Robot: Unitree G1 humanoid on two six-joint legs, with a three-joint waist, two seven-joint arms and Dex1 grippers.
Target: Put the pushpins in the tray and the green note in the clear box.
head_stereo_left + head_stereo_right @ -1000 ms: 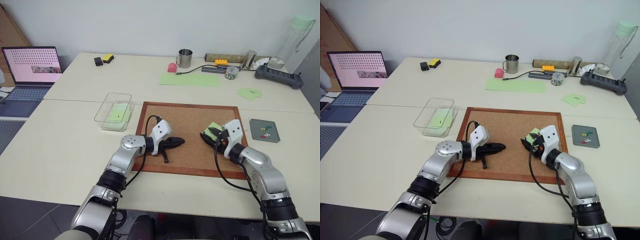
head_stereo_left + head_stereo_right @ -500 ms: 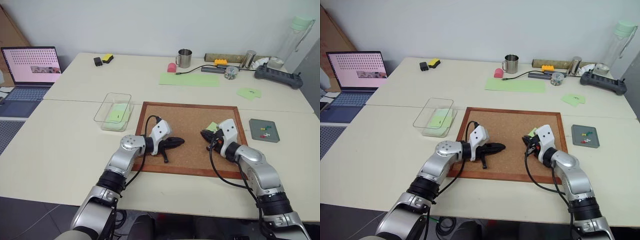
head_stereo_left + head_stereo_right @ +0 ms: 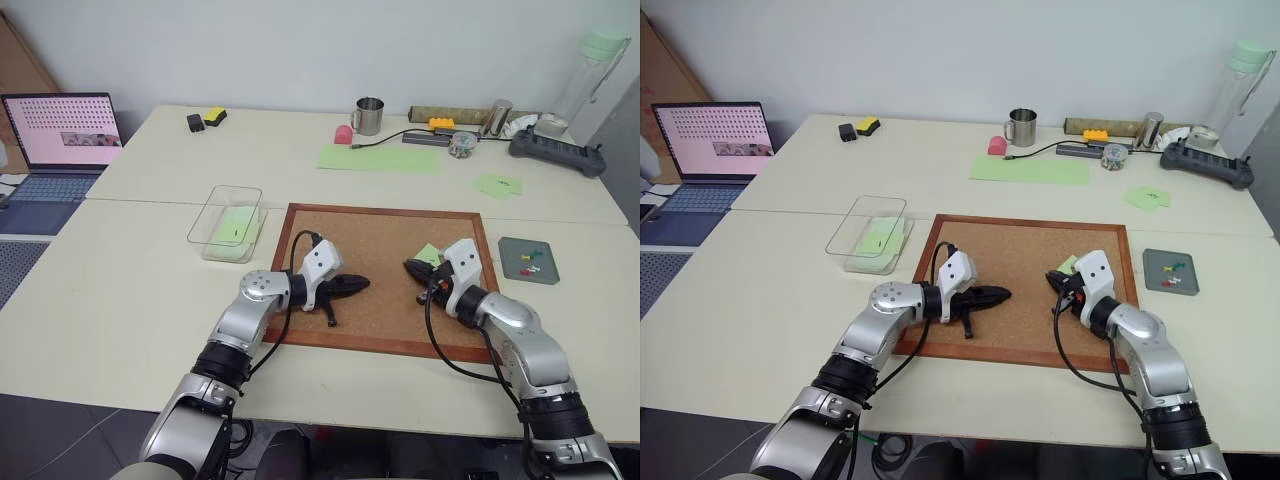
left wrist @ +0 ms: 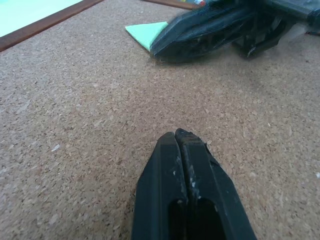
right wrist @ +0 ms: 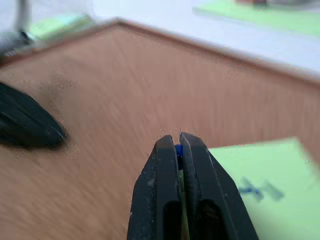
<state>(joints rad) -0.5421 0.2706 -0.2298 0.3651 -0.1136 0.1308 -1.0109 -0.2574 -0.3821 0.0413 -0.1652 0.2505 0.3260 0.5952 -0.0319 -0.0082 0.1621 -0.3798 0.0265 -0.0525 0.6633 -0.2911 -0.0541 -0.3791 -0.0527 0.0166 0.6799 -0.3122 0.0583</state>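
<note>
Both jaws together, right gripper [image 5: 179, 145] pinching a blue pushpin [image 5: 178, 149] above green note [image 5: 260, 185].

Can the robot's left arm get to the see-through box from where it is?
Probably yes. The clear box sits just beyond the cork board's left edge, with mostly board between it and the left gripper.

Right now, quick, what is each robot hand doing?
Left end effector: shut, holding nothing.
Right end effector: shut on something small and blue, beside the green note.
</note>
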